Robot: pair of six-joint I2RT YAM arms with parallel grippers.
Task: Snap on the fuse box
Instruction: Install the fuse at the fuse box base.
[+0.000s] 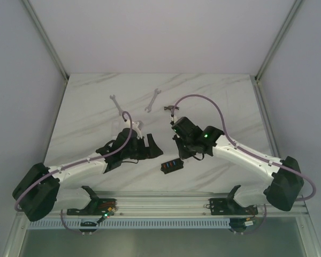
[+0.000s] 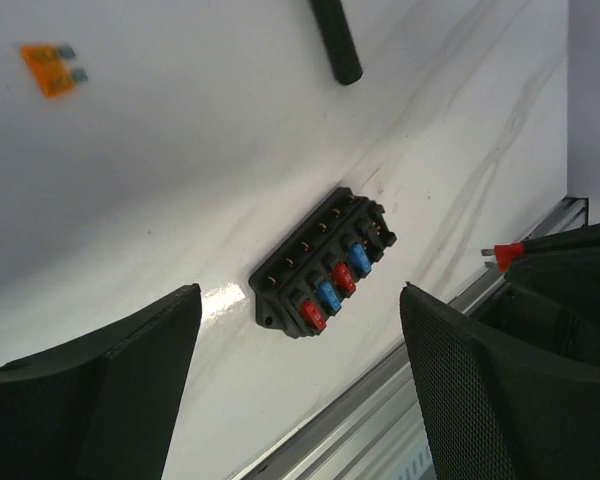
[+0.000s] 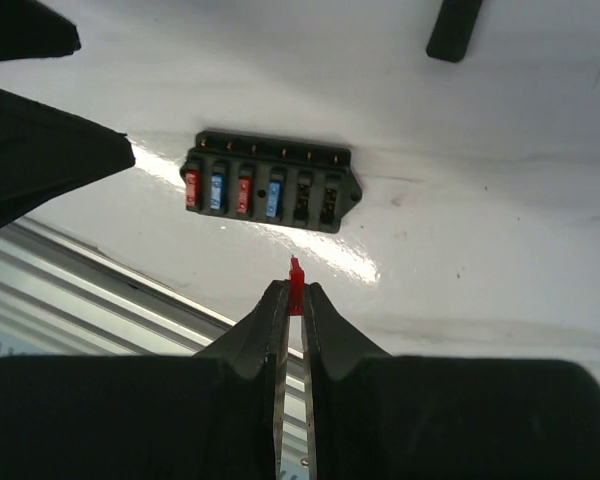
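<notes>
Silver rail (image 1: 160, 204) edges the near side of the white, grey-veined worktop (image 1: 96, 96), and both arms are bolted to it, each reaching inward so that the wrists nearly meet over the middle. Just beyond the rail the fuse box (image 1: 173, 165) lies flat on the worktop, face up, between the two wrists and slightly nearer the right one. Four of its six slots hold alternating red and blue fuses. The left arm is folded low, its forearm sloping in from the left. The left claw (image 2: 300, 300) hangs above the box with its fingers wide apart and holds nothing. The right arm bends down from its elbow, and the right claw (image 3: 296, 295) is pinched together on a small red fuse (image 3: 296, 272), held upright just short of the box and not touching it. A black handle end (image 2: 337, 40) lies past the box, with a loose orange fuse (image 2: 48, 68) well apart from it. Two wrenches (image 1: 116, 103) (image 1: 153, 100) rest towards the far edge.
</notes>
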